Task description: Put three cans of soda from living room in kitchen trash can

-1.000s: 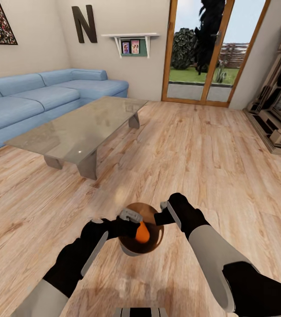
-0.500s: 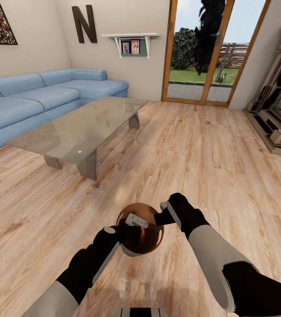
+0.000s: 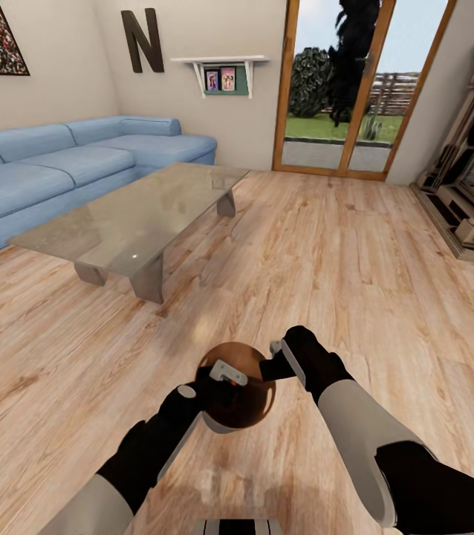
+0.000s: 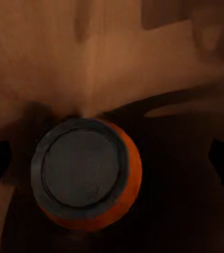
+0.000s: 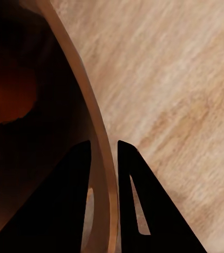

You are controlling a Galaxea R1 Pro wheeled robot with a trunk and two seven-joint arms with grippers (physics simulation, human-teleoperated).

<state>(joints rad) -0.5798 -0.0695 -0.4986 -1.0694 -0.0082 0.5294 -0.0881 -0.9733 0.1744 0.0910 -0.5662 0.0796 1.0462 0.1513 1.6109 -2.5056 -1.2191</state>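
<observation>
left wrist view: one orange can (image 4: 88, 176) is seen inside trash can (image 3: 235, 386), below left gripper (image 3: 222, 375), whose opening cannot be told; rim is pinched by right gripper (image 5: 105, 158); other cans not accounted for.

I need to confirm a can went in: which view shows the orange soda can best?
The left wrist view: the orange soda can lies inside the trash can, silvery top facing the camera. In the head view the left gripper covers the bucket's mouth. The right wrist view gives merely a dim part of the can at the left edge.
</observation>
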